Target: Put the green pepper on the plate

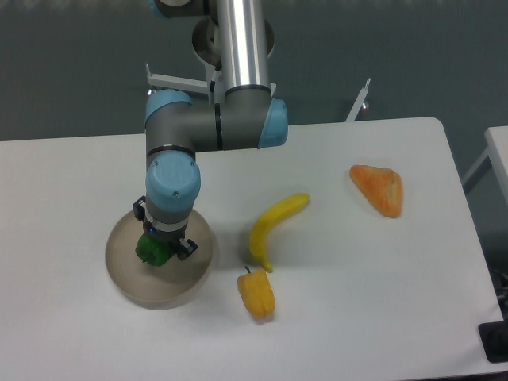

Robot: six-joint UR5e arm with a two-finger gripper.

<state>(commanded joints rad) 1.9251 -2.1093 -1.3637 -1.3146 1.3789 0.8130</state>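
White table (381, 302); arm vertical, pincer (163, 248) over plate (127, 282), green pepper (151, 251)

We find the small glossy dark-green bell pepper (152, 249) above the round shallow beige-grey plate (190, 279) at the white desk's (357, 302) left, in the gripper (164, 244), with the curved yellow banana (274, 226) to its right, the yellow-orange pepper (256, 294) before that banana, and the orange wedge-shaped piece (379, 189) farthest right.

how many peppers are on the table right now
2. A small glossy dark-green bell pepper sits over the round beige plate, in the gripper. A yellow-orange pepper lies on the white table, beside the plate.
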